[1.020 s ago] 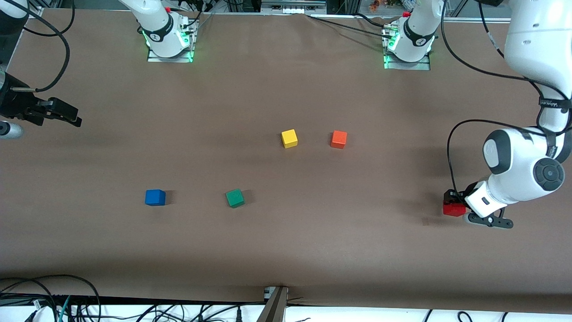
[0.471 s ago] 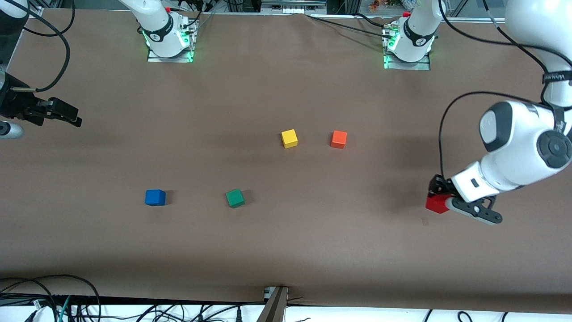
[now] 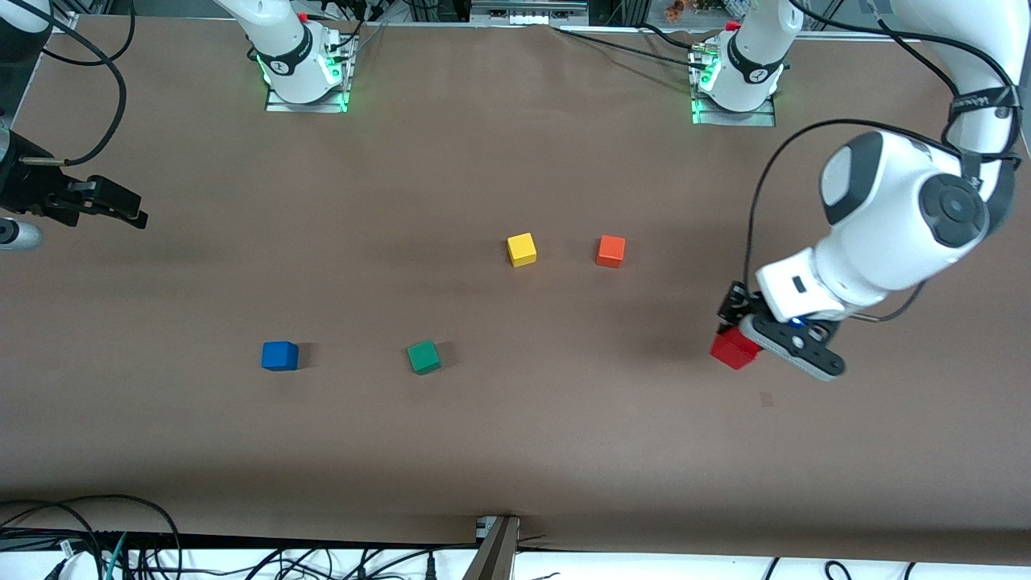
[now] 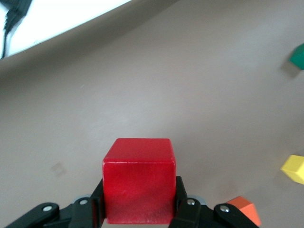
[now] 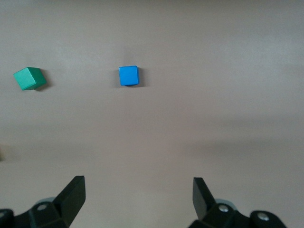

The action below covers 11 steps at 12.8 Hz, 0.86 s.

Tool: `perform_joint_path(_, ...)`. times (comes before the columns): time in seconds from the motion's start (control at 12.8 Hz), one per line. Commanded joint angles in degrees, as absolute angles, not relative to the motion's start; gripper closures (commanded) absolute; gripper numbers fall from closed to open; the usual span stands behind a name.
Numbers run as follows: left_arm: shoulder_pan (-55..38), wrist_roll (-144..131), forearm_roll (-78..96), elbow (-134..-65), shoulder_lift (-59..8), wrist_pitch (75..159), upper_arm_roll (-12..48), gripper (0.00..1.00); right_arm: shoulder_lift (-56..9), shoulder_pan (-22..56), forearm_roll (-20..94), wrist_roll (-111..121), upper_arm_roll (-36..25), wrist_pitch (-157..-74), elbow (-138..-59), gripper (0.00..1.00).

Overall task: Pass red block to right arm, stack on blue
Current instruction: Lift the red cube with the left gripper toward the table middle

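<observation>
My left gripper [image 3: 734, 338] is shut on the red block [image 3: 732, 349], carried in the air over the table toward the left arm's end. In the left wrist view the red block [image 4: 138, 179] sits squarely between the black fingers [image 4: 187, 209]. The blue cube [image 3: 279, 355] rests on the table toward the right arm's end; it also shows in the right wrist view [image 5: 128, 75]. My right gripper [image 3: 113, 205] waits at the table's edge at the right arm's end, open, with nothing between its fingers [image 5: 76, 194].
A green cube [image 3: 424, 356] lies beside the blue one, toward the middle. A yellow cube [image 3: 522, 249] and an orange cube [image 3: 610, 250] lie farther from the front camera, near the centre. The brown table [image 3: 515, 435] ends at a cable-strewn front edge.
My left arm has lifted the red block off the table and carried it toward the middle and away from the front camera. The right arm has not moved.
</observation>
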<state>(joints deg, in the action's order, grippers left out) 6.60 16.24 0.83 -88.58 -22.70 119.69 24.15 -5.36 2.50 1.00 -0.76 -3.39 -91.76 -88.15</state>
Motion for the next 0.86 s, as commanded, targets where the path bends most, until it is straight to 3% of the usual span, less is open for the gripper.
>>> perform_joint_path(0.0, 6.6, 18.1, 3.0, -85.3, -22.1, 119.2, 27.4, 1.0, -5.6, 2.4, 1.8, -0.8, -3.3, -91.4, -87.3, 0.0)
perform_joint_path(0.24, 5.7, 18.5, 10.8, -83.2, -24.0, 120.0, 29.2, 1.0, -5.6, 2.4, 1.8, -0.8, -3.3, -91.4, -87.3, 0.0)
perform_joint_path(0.47, 5.0, 25.3, 14.8, -83.1, -27.0, 126.4, 30.4, 1.0, -5.6, 2.5, 2.2, -0.7, -3.2, -91.4, -87.2, 0.0)
perform_joint_path(0.78, 4.9, 51.6, 38.0, -84.0, -31.2, 133.0, 30.0, 1.0, -6.9, 4.9, 3.0, 0.2, -2.7, -94.0, -87.2, 0.0)
